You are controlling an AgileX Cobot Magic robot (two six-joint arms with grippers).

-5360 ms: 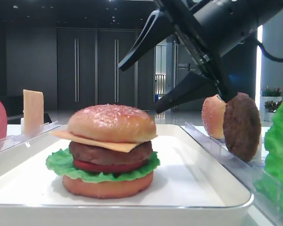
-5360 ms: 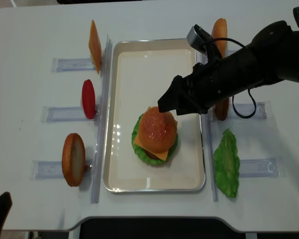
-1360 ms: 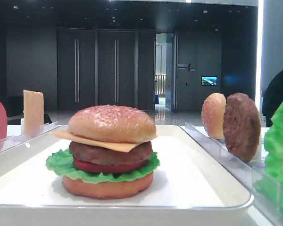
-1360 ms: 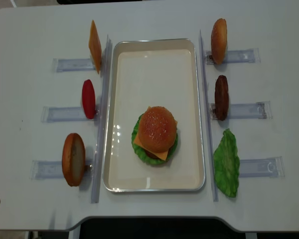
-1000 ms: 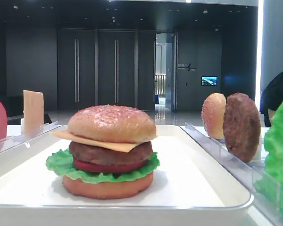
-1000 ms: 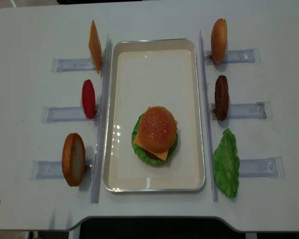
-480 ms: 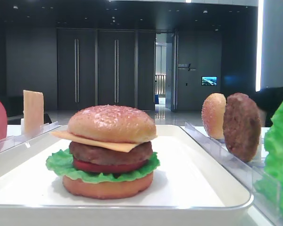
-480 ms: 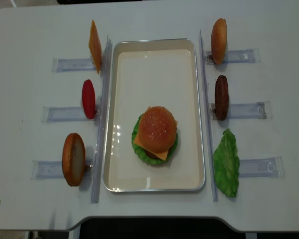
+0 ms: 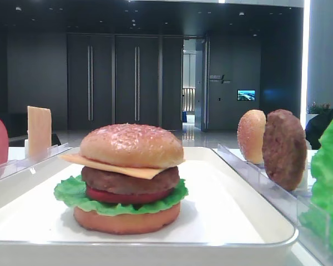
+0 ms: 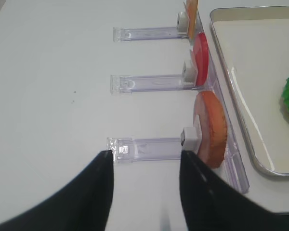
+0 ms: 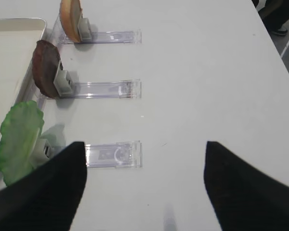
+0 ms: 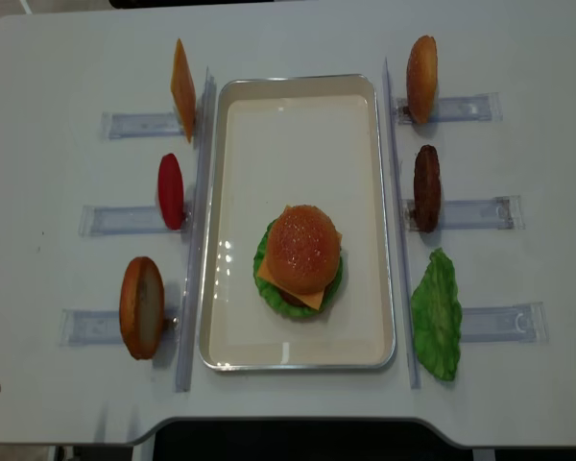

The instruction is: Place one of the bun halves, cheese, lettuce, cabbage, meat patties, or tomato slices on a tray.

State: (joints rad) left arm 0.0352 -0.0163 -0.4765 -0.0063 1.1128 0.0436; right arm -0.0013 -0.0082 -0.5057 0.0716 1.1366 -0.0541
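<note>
Both end effectors, right [image 11: 144, 185] and left [image 10: 145, 180], open and empty; possibly nudging spare lettuce [image 11: 18, 139] off its rack when reaching.

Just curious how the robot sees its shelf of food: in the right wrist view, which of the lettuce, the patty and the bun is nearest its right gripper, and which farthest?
1. Lettuce: nearest, low on the left, just above the right gripper and its open jaws.
2. Patty: middle rack, farther up the left side.
3. Bun: farthest, top rack, at the upper edge.
</note>
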